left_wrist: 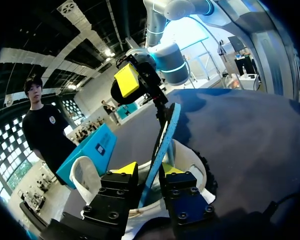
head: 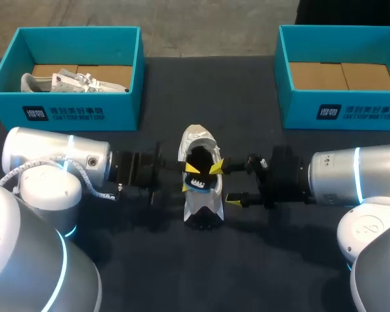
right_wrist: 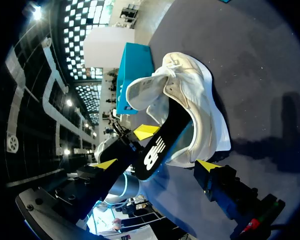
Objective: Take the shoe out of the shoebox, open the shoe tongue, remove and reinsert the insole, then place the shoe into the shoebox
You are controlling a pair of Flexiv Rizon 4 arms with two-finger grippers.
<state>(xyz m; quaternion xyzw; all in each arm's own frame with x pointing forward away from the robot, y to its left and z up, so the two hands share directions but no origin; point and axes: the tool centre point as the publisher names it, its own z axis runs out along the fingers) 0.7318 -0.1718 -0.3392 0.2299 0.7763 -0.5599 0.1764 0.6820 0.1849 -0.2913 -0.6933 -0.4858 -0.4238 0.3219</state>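
Observation:
A white shoe (head: 198, 211) stands on the dark table between my two arms, its tongue (head: 196, 138) folded back. A black insole with a blue underside (head: 199, 184) sticks up out of the shoe's mouth. My left gripper (head: 189, 178) is over the shoe's opening. In the left wrist view the insole's blue edge (left_wrist: 162, 145) rises between the left gripper's (left_wrist: 149, 169) fingers with a small gap on each side, so it is open. My right gripper (head: 225, 184) stands wide open at the shoe's right side. In the right wrist view the insole (right_wrist: 152, 155) lies between its spread fingers (right_wrist: 207, 165), which do not touch it.
A teal shoebox (head: 75, 117) at the back left holds another white shoe (head: 75, 81). A second teal shoebox (head: 341, 110) at the back right shows only its cardboard floor. Dark tabletop lies in front of the shoe.

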